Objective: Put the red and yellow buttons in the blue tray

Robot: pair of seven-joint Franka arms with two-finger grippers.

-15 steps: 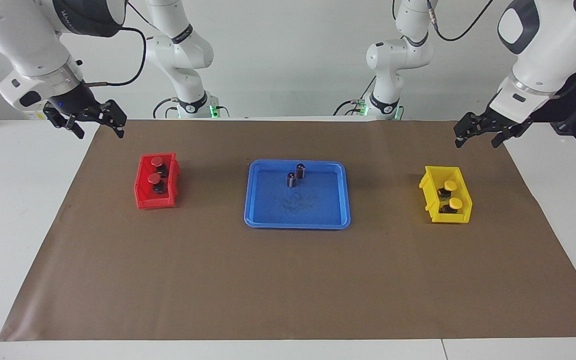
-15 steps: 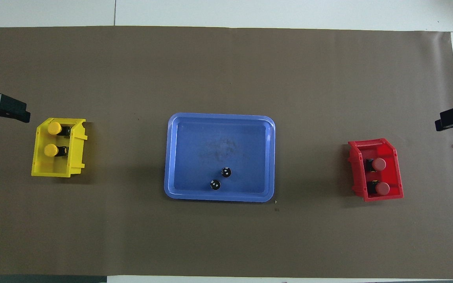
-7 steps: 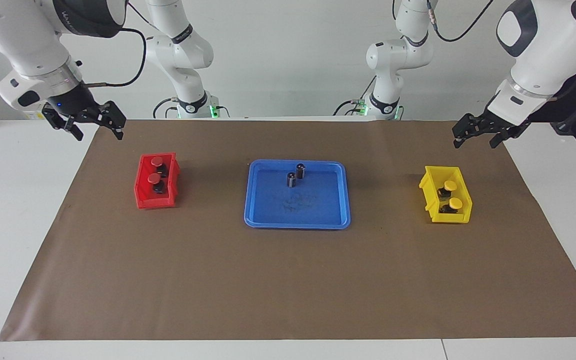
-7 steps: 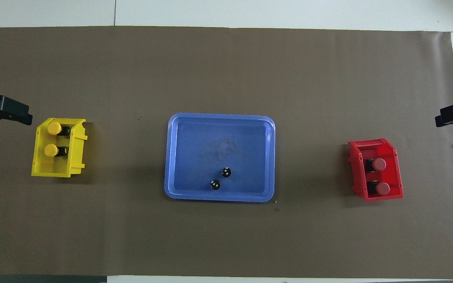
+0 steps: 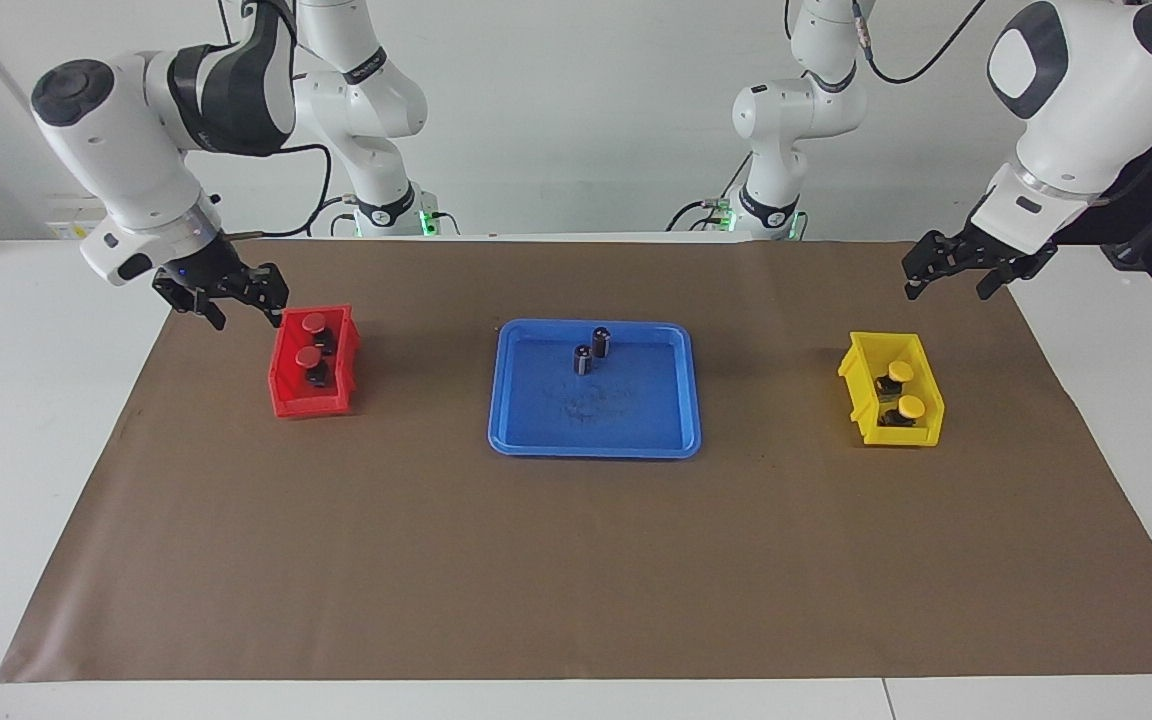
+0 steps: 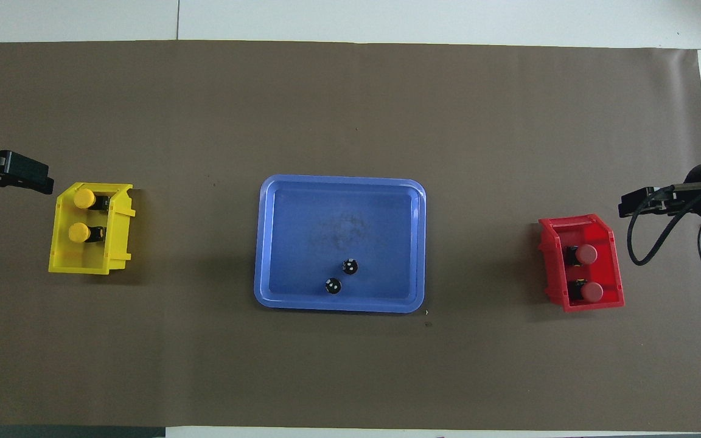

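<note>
Big picture first: the brown mat (image 5: 576, 560) covers the table, and the blue tray (image 5: 506, 400) sits mid-table with only two dark cylinders (image 5: 592, 350) standing at the end nearer the robots. So none of my buttons are in there yet.

The red bin (image 5: 281, 395) is toward the right arm's end with both red buttons (image 5: 311, 338) inside, and the yellow bin (image 5: 861, 375) is toward the left arm's end holding both yellow buttons (image 5: 904, 390).

My right gripper (image 5: 232, 303) hangs high above the table near the red bin, fingers spread and holding nothing. The left gripper (image 5: 948, 272) is up in the air near the yellow bin, fingers wide and empty too.

For doing this step well, I'd centre the right gripper over one red cap before dropping. The bin is deep and the two buttons sit close, so I'd go straight down and keep the fingers clear of the wall and the neighbour. I'd also aim for the tray's open half, away from those cylinders.
</note>
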